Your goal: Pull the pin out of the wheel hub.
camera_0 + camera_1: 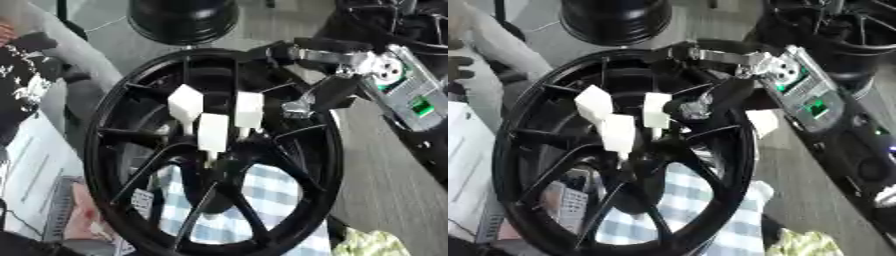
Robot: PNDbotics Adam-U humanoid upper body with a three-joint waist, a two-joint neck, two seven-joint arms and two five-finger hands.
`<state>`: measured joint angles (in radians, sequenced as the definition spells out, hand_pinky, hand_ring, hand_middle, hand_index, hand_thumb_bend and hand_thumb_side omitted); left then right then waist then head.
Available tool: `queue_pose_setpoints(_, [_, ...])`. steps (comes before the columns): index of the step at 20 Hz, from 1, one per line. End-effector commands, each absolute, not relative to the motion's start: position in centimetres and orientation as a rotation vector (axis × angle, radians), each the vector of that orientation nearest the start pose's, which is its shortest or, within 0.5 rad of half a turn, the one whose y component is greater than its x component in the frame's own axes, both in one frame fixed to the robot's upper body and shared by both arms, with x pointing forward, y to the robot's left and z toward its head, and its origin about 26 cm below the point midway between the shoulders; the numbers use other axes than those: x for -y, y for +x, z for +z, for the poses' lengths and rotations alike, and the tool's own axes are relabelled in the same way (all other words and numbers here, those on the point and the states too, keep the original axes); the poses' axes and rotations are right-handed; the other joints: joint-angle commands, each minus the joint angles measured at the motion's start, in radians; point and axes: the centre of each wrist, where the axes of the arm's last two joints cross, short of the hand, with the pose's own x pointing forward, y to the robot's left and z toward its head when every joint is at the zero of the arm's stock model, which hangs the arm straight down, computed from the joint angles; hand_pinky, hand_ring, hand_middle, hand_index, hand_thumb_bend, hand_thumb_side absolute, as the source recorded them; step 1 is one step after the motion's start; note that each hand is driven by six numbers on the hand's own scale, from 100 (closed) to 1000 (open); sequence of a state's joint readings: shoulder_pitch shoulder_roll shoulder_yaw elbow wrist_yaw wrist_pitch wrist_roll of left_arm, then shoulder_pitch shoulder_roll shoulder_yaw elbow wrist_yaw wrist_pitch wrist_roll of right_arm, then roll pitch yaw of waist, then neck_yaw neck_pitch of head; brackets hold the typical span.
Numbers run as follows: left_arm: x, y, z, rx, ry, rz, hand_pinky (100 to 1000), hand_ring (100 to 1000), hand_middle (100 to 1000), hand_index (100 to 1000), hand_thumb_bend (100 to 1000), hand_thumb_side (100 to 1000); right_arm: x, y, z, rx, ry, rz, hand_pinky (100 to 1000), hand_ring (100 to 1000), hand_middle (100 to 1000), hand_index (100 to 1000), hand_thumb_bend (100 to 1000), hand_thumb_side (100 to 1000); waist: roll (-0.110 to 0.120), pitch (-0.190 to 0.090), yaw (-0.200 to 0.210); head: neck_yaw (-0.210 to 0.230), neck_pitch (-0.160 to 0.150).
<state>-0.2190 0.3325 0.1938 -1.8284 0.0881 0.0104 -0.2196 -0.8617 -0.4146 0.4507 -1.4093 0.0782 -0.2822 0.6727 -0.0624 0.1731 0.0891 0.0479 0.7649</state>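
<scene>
Light: daylight is falling evenly, no hard shadows
Glare: white tags (213, 131) are blowing out
Blur: both views are smearing softly, wheel hub (214, 150) spokes losing detail

We see the black wheel hub (114, 150) lying flat, three white-tagged pins (213, 131) at its centre. Our right robot hand (317, 95) reaches in from upper right, fingers spread open near the rightmost pin (248, 110). Checked cloth (262, 195) behind the spokes.
</scene>
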Motion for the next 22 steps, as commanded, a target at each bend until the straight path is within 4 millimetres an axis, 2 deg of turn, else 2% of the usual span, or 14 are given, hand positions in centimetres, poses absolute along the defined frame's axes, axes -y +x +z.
queue_pose_setpoints(1, [-33.2,30.8,16.2,2.039,0.142,-0.367,760,768,789,869,388,450,15.3,40.8,22.8,1.885,0.187,1.835,813,866,820,980,320,483,0.005,-0.013,-0.001,-0.001,0.005])
queue_pose_setpoints(9, [-33.2,30.8,16.2,2.04,0.138,-0.369,761,769,789,869,387,451,14.3,40.5,22.2,1.855,0.211,1.892,813,866,820,980,317,481,0.006,-0.012,-0.003,-0.002,0.005])
queue_pose_setpoints(10, [-33.2,30.8,16.2,2.04,0.138,-0.369,761,769,789,869,387,451,14.2,40.6,22.0,1.847,0.21,1.893,813,865,820,980,307,459,0.006,-0.012,-0.003,-0.002,0.005])
queue_pose_setpoints(11, [-33.2,30.8,16.2,2.041,0.138,-0.369,761,769,789,869,387,450,14.2,40.7,21.8,1.84,0.205,1.896,813,866,820,980,316,480,0.007,-0.011,-0.002,-0.003,0.005])
queue_pose_setpoints(22, [-33.1,30.9,16.2,2.043,0.133,-0.37,762,770,790,869,383,451,14.6,42.1,19.9,1.769,0.076,1.961,810,863,814,969,303,450,0.008,-0.012,0.001,-0.005,0.005])
